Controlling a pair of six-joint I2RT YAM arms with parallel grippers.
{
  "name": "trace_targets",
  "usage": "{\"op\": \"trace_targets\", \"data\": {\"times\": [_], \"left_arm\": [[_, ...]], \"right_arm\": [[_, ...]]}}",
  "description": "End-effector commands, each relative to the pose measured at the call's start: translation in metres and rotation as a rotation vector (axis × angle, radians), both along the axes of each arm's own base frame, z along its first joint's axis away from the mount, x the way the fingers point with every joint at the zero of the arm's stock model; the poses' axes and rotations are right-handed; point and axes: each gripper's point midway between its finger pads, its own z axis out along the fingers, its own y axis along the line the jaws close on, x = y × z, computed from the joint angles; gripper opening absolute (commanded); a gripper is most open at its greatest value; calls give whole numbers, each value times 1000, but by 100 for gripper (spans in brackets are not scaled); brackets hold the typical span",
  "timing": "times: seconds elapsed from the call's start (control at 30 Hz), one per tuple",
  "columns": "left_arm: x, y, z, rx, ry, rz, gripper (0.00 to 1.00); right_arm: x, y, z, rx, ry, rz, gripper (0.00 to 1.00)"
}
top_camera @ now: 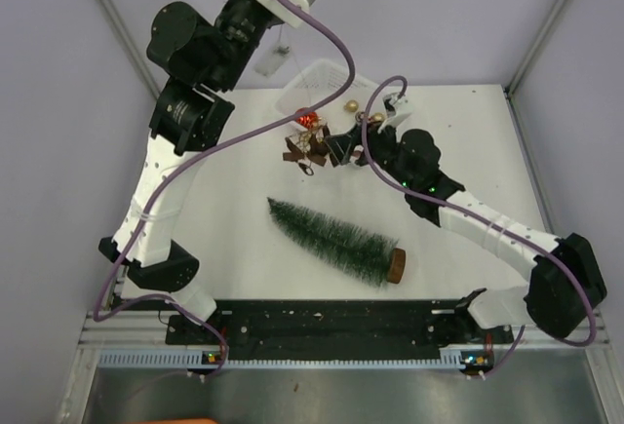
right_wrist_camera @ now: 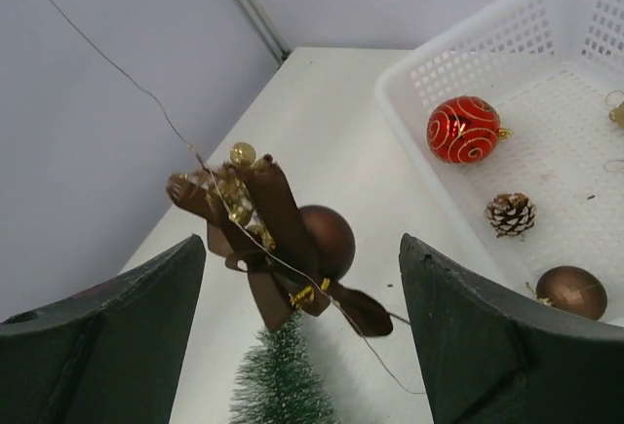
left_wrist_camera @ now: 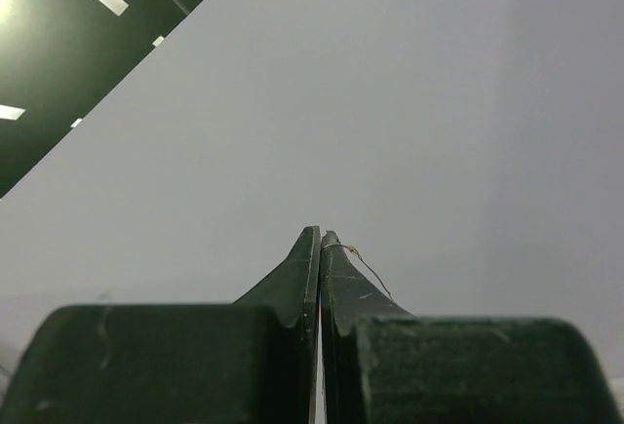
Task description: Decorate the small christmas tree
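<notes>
Small christmas tree (top_camera: pixel 336 239) lying on its side on counter (top_camera: pixel 244 249), apart from right end effector (right_wrist_camera: pixel 302 249), jaws spreading wide, brown ornament (right_wrist_camera: pixel 263 219) dangling just ahead. Left end effector (left_wrist_camera: pixel 320 239), raised, pinching its wire (left_wrist_camera: pixel 370 273).

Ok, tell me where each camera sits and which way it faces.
Top: above and behind the bases, looking down at the table; both arms show.
Left wrist: raised, facing a blank wall; only its shut claw shows, pinching a wire.
Right wrist: low, facing the basket past its open claw.
Shared: top and right wrist both show the tree, basket and brown ornament.
</notes>
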Motion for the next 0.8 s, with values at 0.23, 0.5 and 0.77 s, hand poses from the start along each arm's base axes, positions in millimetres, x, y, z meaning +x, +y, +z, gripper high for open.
{"op": "trace_targets", "data": {"times": [0.23, 0.5, 0.77], "left_arm": [[-22, -3, 9, 10, -32, 10, 0], [-42, -12, 10, 32, -32, -28, 1], [-45, -17, 8, 42, -29, -35, 1]], "right_arm": [[-36, -39, 51, 29, -102, -35, 86], [-12, -22, 42, 108, -22, 131, 83], [-19, 5, 20, 202, 44, 299, 77]]}}
